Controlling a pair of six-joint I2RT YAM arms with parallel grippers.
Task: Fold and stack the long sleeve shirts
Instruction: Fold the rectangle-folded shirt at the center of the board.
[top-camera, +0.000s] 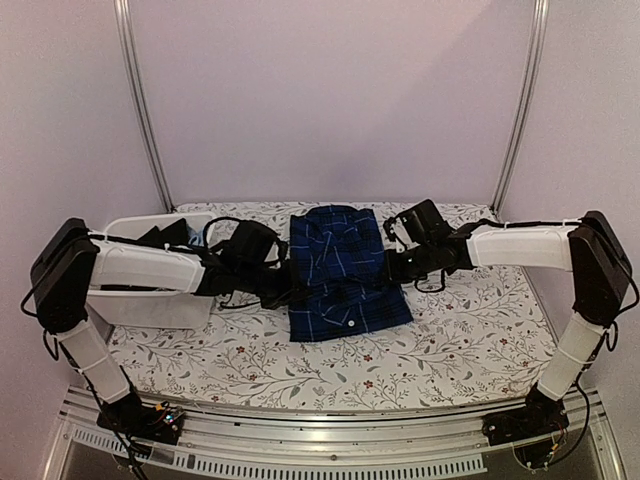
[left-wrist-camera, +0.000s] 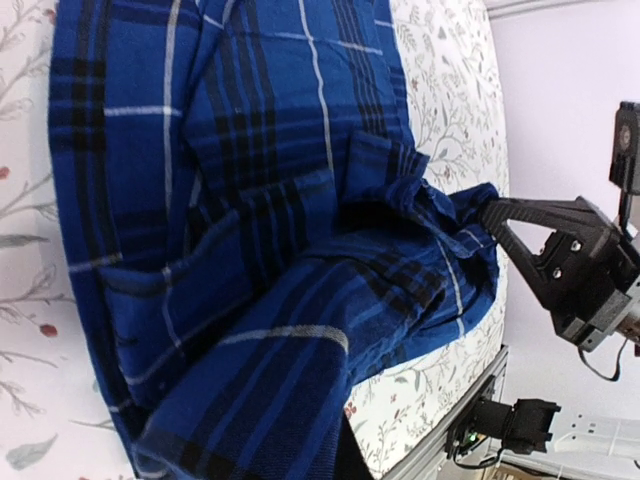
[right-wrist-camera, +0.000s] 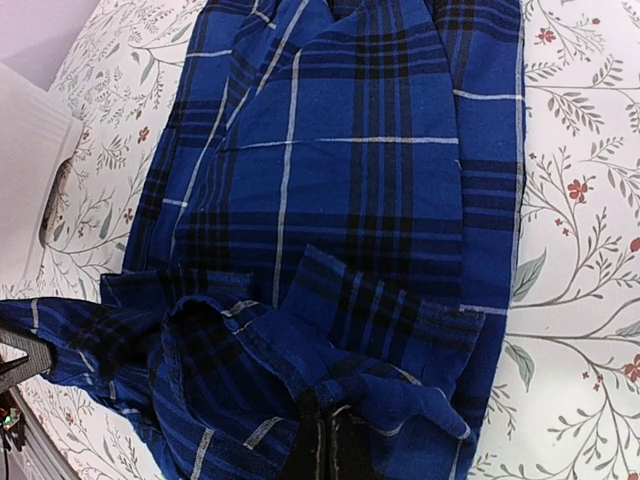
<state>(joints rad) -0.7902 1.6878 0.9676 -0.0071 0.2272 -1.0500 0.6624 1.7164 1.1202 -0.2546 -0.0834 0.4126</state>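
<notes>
A navy blue plaid shirt (top-camera: 345, 275) lies partly folded in the middle of the flowered table. My left gripper (top-camera: 296, 296) holds its left edge and my right gripper (top-camera: 390, 266) holds its right edge. Between them a fold of cloth is lifted. In the right wrist view the two dark fingers (right-wrist-camera: 322, 452) are pressed together on a bunched edge of the shirt (right-wrist-camera: 350, 190). In the left wrist view the shirt (left-wrist-camera: 250, 200) drapes over my gripper. Only one dark finger (left-wrist-camera: 355, 462) shows below the cloth. The right gripper (left-wrist-camera: 492, 212) pinches the far edge there.
A white bin (top-camera: 150, 305) stands at the left of the table with dark fabric (top-camera: 165, 237) inside. Its corner shows in the right wrist view (right-wrist-camera: 30, 170). The flowered tablecloth (top-camera: 460, 330) ends at a metal rail (top-camera: 330, 440) in front. Frame posts (top-camera: 145, 110) stand behind.
</notes>
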